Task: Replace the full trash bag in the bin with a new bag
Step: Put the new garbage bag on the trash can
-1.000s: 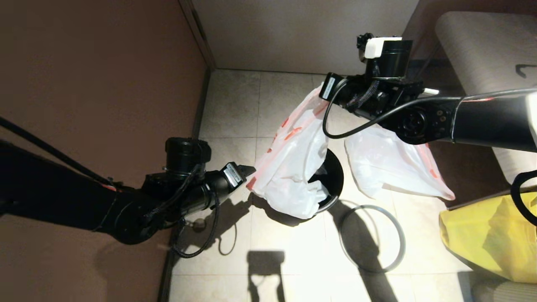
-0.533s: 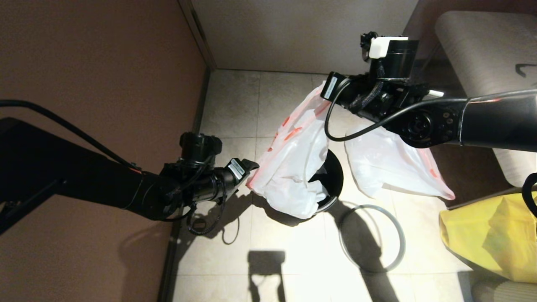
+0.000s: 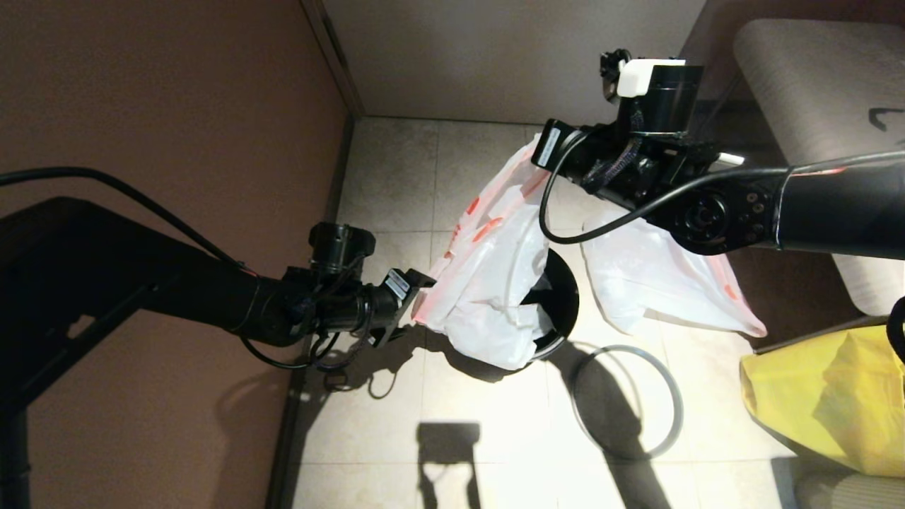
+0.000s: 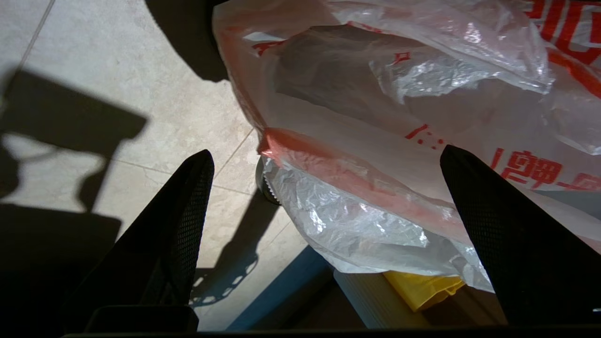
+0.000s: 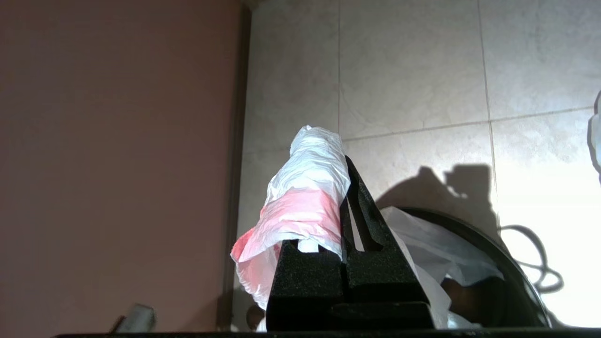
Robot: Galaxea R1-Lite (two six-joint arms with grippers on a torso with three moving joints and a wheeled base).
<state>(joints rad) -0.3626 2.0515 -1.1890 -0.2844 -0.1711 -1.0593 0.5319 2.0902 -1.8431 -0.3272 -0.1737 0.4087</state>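
Note:
The full trash bag (image 3: 495, 283), white with red print and dark shapes showing through, hangs half out of the black bin (image 3: 563, 297). My right gripper (image 3: 541, 152) is shut on its pink-banded mouth (image 5: 305, 206), holding it up above the bin (image 5: 493, 244). My left gripper (image 3: 424, 283) is open at the bag's near-left edge. The pink band (image 4: 338, 164) lies between its fingers (image 4: 188, 211) without being pinched. The new bag (image 3: 657, 283) lies flat on the floor right of the bin. The bin's grey hoop (image 3: 626, 403) lies on the tiles in front.
A brown wall (image 3: 177, 141) runs close along the left arm. A big yellow bag (image 3: 827, 396) sits at the right front, below a grey padded seat (image 3: 813, 92). Open tiles (image 3: 396, 170) lie behind the bin toward the corner.
My left arm has stretched forward and right, bringing its open fingers round the bag's edge. The right gripper has drawn the bag's mouth slightly left.

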